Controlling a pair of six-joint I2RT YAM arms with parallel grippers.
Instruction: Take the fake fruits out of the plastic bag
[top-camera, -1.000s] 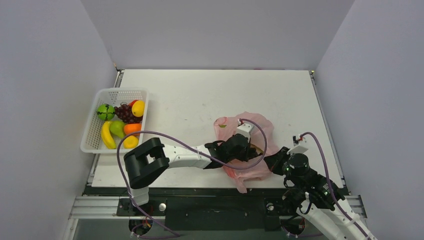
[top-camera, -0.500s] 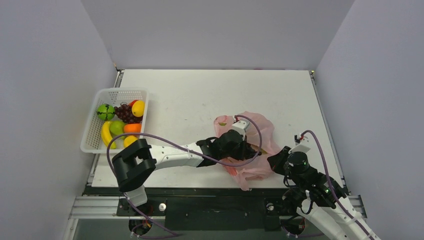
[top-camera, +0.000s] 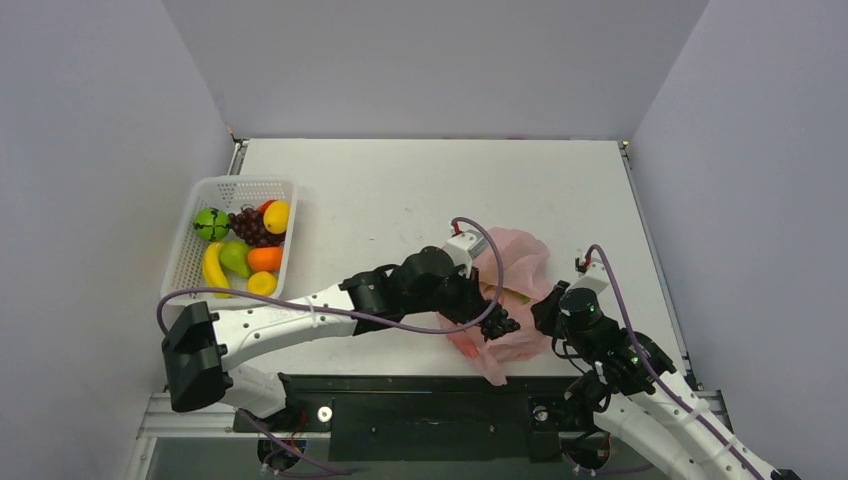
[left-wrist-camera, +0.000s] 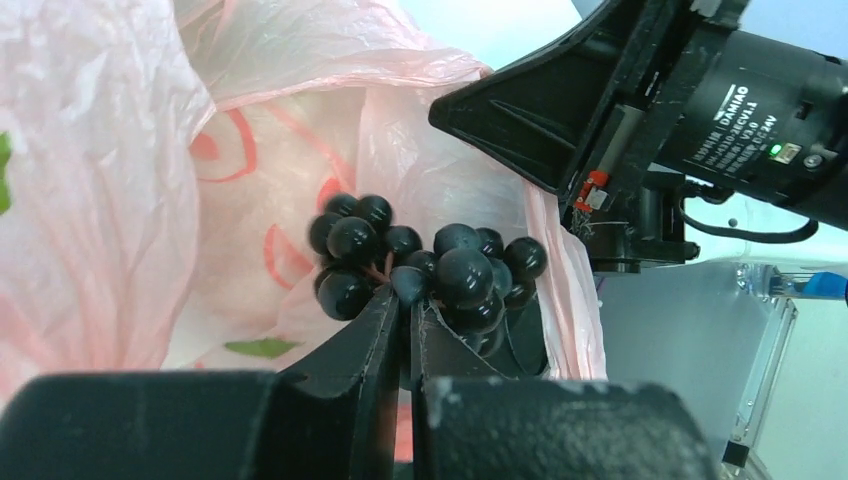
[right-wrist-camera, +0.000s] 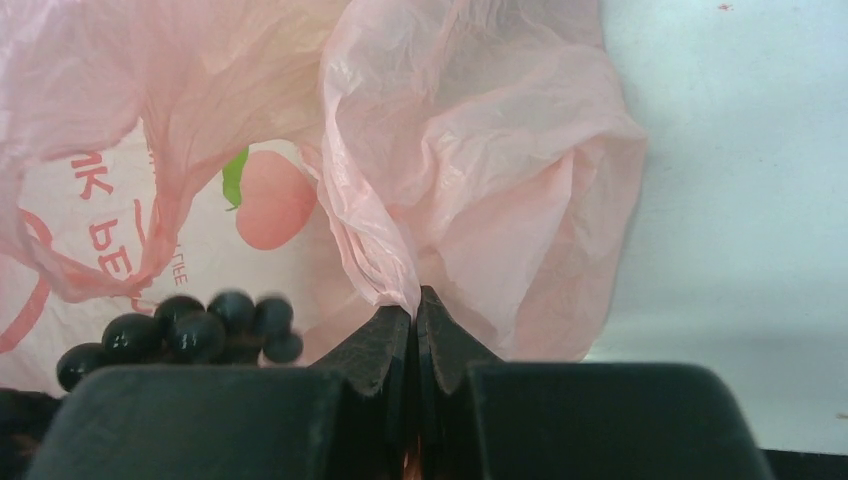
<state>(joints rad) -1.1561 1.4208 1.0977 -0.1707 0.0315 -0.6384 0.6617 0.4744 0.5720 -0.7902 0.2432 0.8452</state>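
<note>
At the bag's near edge: the grapes (left-wrist-camera: 430, 265), one dark bunch, hang in front of the pink film of the bag (top-camera: 520, 262), on its side toward the arm bases. Whether they are fully clear of the mouth I cannot tell.
Grapes' axis: the bunch spreads crosswise to the fingers that hold it, wider than it is deep, with berries bulging on both sides of the pinch. Its stem end is hidden among the berries.
Left gripper (left-wrist-camera: 408, 300): clamped on the middle of the bunch with the jaws nearly together. It reaches in from the bag's left and points to the bag's right.
Right gripper (right-wrist-camera: 413, 305): pinched tight on a fold of film at the bag's right edge. It is just beside the grapes, which lie to its left.
Nearer arm: the left one, since it already has the bunch. The right one only anchors the film.
Key relation: bag film lies beyond and beside the grapes, while the left arm's own side is open.
Likely move: draw the bunch back to the bag's left, away from the pinned fold.
Basket (top-camera: 180, 262): well apart from the bag, to its far left.
Risk: loose film may cling to the berries and be dragged along with them.
</note>
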